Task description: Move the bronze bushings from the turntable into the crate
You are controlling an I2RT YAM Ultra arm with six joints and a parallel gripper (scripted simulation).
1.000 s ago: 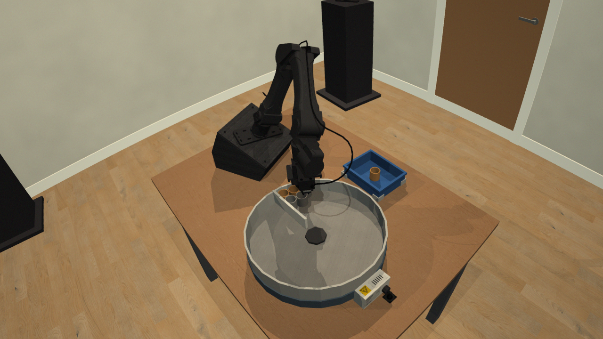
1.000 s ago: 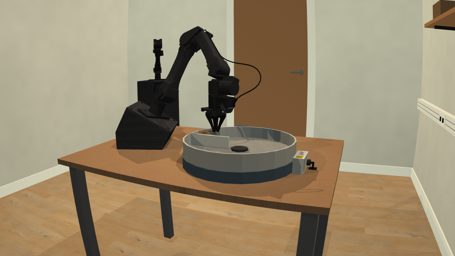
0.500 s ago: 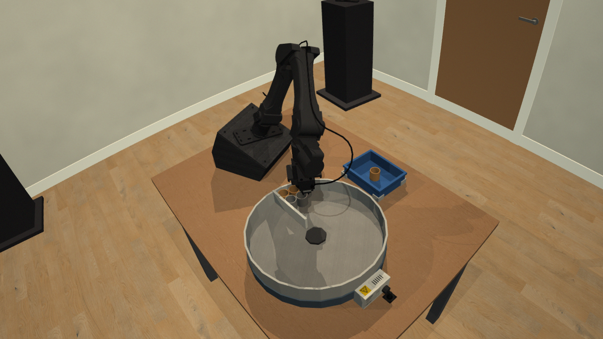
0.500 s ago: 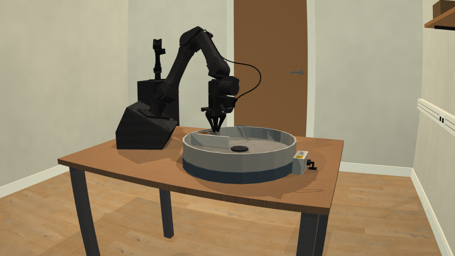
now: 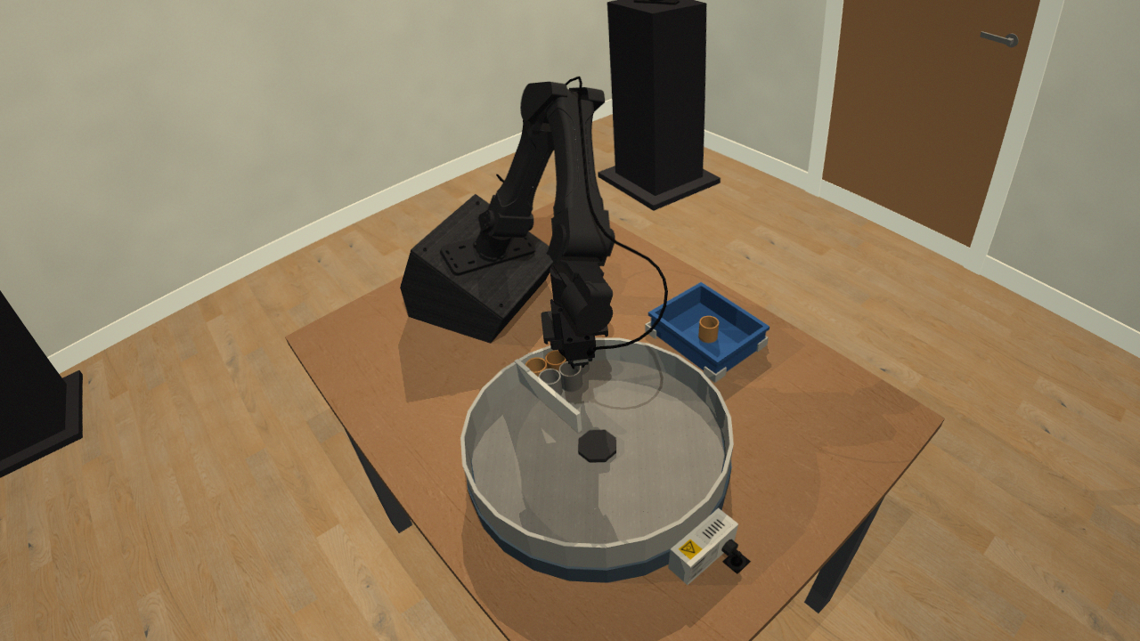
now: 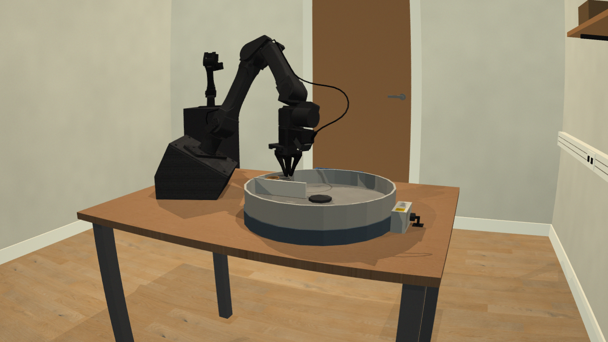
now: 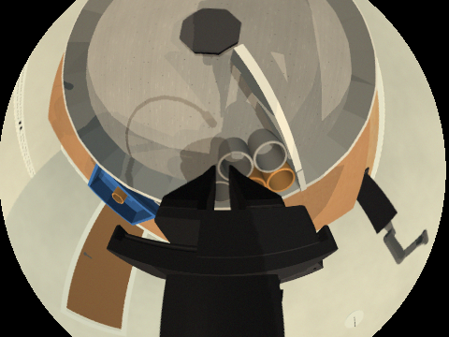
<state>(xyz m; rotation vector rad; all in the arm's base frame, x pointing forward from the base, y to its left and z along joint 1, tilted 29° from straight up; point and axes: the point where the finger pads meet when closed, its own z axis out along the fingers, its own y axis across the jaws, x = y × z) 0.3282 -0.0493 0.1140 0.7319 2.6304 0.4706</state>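
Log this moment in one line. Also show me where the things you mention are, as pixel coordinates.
gripper (image 5: 580, 364) (image 6: 289, 175) (image 7: 222, 170): above turntable (image 5: 598, 555) (image 6: 318, 216) (image 7: 75, 51), hold unclear | crate (image 5: 677, 341) (image 6: 337, 169) (image 7: 107, 183): level, one bronze bushing (image 5: 708, 330) (image 7: 120, 195) | turntable: two bronze, steel bushings (image 5: 571, 381) (image 7: 264, 140)

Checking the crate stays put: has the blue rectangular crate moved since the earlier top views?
No; the blue crate sits in the same place beside the round turntable.
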